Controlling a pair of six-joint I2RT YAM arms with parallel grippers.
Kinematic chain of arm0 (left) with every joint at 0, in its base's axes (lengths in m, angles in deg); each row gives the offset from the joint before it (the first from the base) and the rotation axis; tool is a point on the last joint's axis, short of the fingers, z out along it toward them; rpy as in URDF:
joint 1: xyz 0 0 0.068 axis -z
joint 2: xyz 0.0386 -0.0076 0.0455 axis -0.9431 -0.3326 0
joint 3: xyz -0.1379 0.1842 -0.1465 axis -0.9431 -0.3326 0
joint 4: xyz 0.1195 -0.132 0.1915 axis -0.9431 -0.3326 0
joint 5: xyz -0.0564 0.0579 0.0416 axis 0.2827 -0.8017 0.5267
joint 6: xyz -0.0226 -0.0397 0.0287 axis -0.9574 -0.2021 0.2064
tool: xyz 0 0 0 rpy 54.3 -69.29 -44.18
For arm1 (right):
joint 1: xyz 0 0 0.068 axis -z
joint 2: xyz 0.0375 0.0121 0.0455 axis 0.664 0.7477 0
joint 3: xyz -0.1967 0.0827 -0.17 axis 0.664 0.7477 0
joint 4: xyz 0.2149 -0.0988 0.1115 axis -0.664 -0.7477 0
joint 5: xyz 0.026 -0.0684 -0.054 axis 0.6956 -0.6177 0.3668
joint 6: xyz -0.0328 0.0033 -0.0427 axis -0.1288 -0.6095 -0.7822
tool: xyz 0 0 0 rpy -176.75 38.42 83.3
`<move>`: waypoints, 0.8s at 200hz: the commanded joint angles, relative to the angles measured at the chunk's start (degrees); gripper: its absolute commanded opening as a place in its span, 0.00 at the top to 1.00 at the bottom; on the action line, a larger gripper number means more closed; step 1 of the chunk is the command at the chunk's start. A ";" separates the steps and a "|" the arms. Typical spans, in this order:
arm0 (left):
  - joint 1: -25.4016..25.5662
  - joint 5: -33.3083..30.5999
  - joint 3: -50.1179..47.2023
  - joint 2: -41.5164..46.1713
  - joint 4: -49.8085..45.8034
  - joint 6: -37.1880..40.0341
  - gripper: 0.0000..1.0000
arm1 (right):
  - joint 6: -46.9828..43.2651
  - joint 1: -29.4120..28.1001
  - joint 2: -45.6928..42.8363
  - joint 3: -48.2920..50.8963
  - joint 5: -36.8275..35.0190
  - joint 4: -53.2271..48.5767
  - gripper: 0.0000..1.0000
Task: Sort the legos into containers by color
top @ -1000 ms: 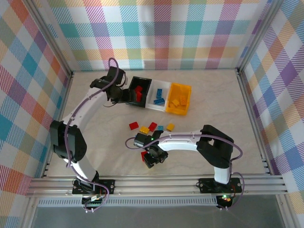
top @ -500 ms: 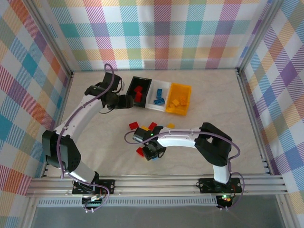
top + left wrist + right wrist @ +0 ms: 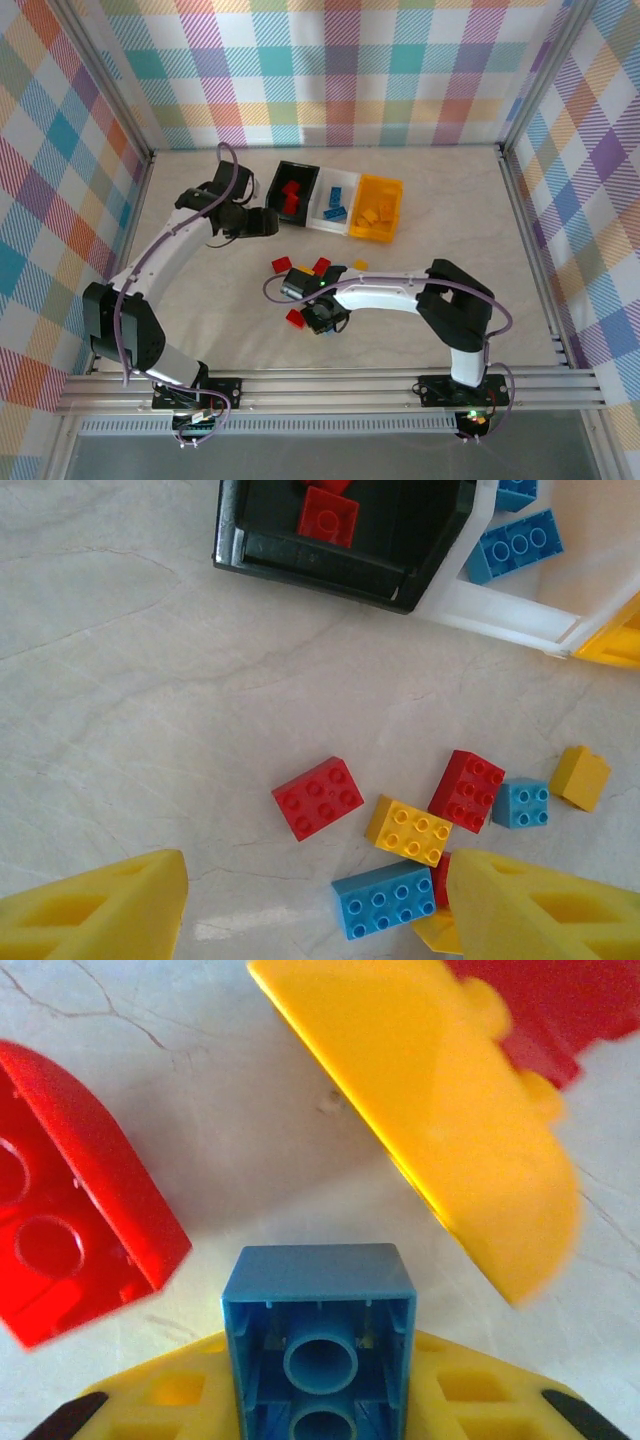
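No legible text, labels or numbers.

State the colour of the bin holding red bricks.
Black bin, best seen in left wrist view.

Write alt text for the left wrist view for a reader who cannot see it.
The left gripper, its yellow fingers open, hangs over a marble table above loose red, blue and yellow-orange legos. At the top edge sit the black bin holding a red brick, the white bin holding a blue brick, and a corner of the yellow bin.
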 commanded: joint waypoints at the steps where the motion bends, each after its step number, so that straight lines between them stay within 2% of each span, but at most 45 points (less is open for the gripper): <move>1: 0.27 0.41 -1.92 3.40 0.82 -1.48 0.30 | 1.70 -0.02 -6.99 1.14 -0.74 -4.02 0.68; 33: 1.27 0.31 -7.23 8.46 1.35 -2.83 0.30 | 0.06 2.45 -13.54 -1.27 -0.93 -7.29 0.68; 64: 5.02 -1.78 -12.51 14.54 0.81 -5.17 0.30 | -4.40 12.82 -14.45 -7.90 2.75 -6.20 0.67; 84: 8.61 -3.75 -16.32 18.47 0.64 -7.12 0.30 | -8.62 18.86 -9.87 -15.66 4.07 -3.78 0.67; 112: 14.67 -5.17 -22.56 22.29 1.67 -10.50 0.30 | -11.54 25.87 1.09 -28.37 7.53 -2.38 0.67; 160: 20.12 -5.97 -31.74 27.74 4.13 -16.12 0.30 | -14.53 31.36 17.52 -48.38 8.17 -4.00 0.66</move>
